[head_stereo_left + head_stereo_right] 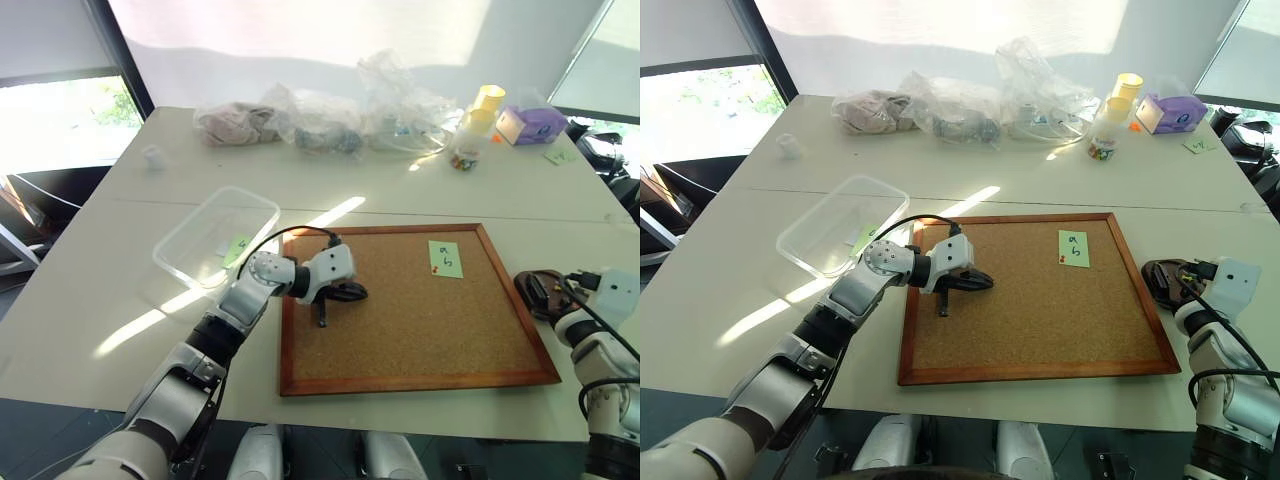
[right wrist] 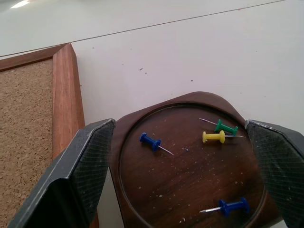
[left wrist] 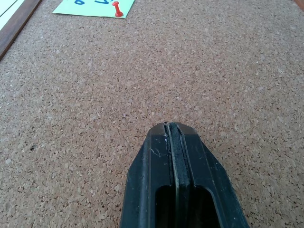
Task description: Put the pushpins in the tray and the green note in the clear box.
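Right claw (image 2: 183,166) gapes wide over tray (image 2: 142,190); left claw (image 3: 172,137) closed.

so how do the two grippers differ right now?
The left gripper is shut, empty, over the corkboard. The right gripper is wide open, hovering over the tray, which holds four pushpins. Both have black fingers and hold nothing.
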You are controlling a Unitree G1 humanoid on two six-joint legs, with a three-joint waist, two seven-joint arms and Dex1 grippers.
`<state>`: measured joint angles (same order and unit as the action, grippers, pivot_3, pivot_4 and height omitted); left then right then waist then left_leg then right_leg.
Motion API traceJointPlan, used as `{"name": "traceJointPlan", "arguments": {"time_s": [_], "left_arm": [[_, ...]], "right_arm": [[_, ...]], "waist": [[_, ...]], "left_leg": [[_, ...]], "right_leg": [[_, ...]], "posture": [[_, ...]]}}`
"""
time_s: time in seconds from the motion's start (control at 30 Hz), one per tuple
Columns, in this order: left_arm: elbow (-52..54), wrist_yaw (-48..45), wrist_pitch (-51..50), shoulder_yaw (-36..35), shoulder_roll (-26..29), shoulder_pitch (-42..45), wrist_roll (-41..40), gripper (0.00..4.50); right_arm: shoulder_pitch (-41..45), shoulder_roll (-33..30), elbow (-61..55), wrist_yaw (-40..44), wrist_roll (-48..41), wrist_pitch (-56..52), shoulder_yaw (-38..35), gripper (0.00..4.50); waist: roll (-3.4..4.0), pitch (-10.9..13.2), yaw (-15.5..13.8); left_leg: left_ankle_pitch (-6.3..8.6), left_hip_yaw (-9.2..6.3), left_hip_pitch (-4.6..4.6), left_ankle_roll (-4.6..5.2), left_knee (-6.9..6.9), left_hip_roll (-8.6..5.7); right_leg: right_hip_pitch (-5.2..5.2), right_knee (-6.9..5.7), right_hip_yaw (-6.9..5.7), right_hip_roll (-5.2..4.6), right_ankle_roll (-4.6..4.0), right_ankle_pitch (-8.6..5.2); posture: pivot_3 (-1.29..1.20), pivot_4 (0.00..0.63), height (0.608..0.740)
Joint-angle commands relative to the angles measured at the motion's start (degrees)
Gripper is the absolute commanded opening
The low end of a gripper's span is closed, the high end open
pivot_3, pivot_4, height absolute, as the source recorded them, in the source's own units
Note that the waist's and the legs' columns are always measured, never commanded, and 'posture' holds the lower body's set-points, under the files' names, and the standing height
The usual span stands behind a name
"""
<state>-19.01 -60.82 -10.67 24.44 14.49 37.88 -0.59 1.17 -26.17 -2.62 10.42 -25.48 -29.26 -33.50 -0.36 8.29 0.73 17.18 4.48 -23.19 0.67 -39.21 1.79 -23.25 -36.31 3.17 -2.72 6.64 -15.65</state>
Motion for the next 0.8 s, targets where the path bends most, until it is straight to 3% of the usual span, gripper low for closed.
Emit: {"name": "traceJointPlan", "arguments": {"time_s": [0.03, 0.5, 0.8], "left_arm": [[-0.69, 0.69, -1.01, 0.27, 0.54, -0.74, 1.16, 0.00], [0.47, 1.00, -1.72, 0.34, 0.66, -1.74, 1.05, 0.00], [0.62, 1.10, -1.63, 0.29, 0.78, -1.88, 1.20, 0.00]], "right_arm": [[0.84, -0.20, -3.12, 0.12, -2.66, 1.18, -3.22, 4.44], [1.99, 2.07, -6.48, 0.17, -19.73, -4.61, -9.14, 4.44], [-5.57, -5.08, -14.65, 11.20, -4.77, 4.69, 7.42, 4.44]], "waist": [[0.00, 0.00, -0.01], [0.01, 0.00, 0.01], [0.02, -0.01, 0.08]], "left_leg": [[0.00, 0.00, 0.00, 0.00, 0.00, 0.00], [0.00, -0.01, 0.00, 0.00, 0.01, 0.02], [0.01, -0.01, 0.01, 0.01, 0.02, 0.02]], "right_leg": [[0.00, 0.00, 0.00, 0.00, 0.00, 0.00], [0.00, 0.00, 0.00, -0.04, 0.00, 0.00], [0.00, 0.01, 0.00, 0.00, 0.00, 0.00]], "posture": [[0.00, 0.150, 0.740], [0.00, 0.150, 0.740], [0.00, 0.150, 0.740]]}}
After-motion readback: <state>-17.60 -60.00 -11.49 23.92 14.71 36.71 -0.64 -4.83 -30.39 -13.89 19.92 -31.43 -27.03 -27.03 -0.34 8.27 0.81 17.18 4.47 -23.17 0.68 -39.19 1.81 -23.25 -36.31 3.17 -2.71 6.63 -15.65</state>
